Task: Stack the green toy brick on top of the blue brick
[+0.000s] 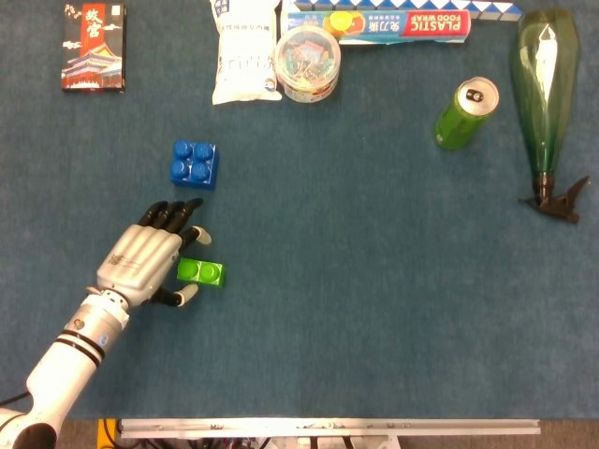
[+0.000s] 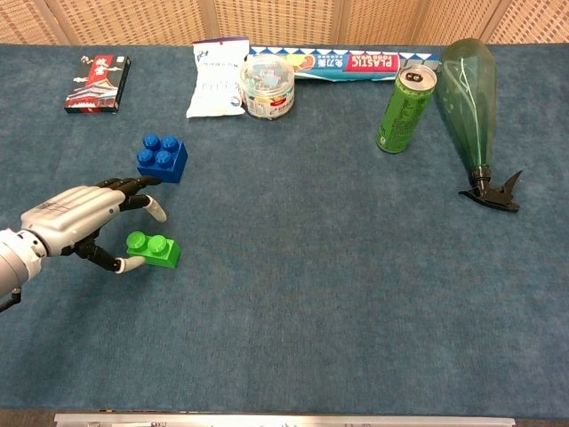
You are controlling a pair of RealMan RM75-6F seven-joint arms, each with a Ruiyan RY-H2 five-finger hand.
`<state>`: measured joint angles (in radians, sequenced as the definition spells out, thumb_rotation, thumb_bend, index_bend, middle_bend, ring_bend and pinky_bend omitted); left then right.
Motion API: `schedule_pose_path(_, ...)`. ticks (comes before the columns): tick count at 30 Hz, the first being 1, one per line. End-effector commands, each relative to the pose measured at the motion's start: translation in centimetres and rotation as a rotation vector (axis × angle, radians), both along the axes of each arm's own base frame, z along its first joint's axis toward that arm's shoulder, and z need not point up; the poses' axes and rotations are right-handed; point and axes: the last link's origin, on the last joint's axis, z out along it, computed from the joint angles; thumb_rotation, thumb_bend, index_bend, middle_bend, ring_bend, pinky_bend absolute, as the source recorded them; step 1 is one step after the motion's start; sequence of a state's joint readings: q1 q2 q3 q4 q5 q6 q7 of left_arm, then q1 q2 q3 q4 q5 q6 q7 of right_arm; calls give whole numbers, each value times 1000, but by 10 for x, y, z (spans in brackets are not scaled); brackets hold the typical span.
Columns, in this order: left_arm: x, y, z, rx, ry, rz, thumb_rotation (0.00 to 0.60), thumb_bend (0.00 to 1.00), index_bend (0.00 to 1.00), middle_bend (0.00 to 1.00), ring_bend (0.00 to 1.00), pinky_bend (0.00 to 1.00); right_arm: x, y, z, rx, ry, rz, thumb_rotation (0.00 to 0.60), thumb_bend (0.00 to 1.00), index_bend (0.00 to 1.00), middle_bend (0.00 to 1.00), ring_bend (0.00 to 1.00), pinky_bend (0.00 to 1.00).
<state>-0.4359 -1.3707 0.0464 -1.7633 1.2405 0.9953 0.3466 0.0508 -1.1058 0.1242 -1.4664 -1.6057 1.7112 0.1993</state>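
Observation:
The green brick (image 1: 201,272) (image 2: 153,248) lies flat on the blue cloth at the left front. The blue brick (image 1: 195,163) (image 2: 162,157) sits studs up a short way behind it, apart from it. My left hand (image 1: 150,254) (image 2: 76,218) hovers just left of the green brick with its fingers spread. The thumb reaches to the brick's near left end, and the other fingers arch over the space between the two bricks. Nothing is held in it. My right hand appears in neither view.
Along the back edge stand a black box (image 1: 93,47), a white bag (image 1: 245,51), a round tub (image 1: 308,64) and a food wrap box (image 1: 402,24). A green can (image 1: 465,114) and a lying green spray bottle (image 1: 546,94) are at the right.

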Motion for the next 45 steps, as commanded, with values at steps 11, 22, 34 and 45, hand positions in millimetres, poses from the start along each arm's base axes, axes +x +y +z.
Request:
schedule_pose_path(11,4,-1,-3,-26,23,1,600,262,296,0,0,28,0,0,0,2,1,-1,600,375,481,454,329,460)
schedule_pose_path(22,6,-1,-4,-34,29,6,600,262,338,0,0,28,0,0,0,3,1,0,600,375,482,454,329,459)
schedule_pose_path(34,4,0,-6,-39,31,14,600,286,409,0,0,28,0,0,0,4,1,1,600,375,482,454,329,460)
schedule_pose_path(45,4,-1,-9,-33,21,22,600,312,510,0,0,28,0,0,0,4,1,1,600,376,482,454,329,459)
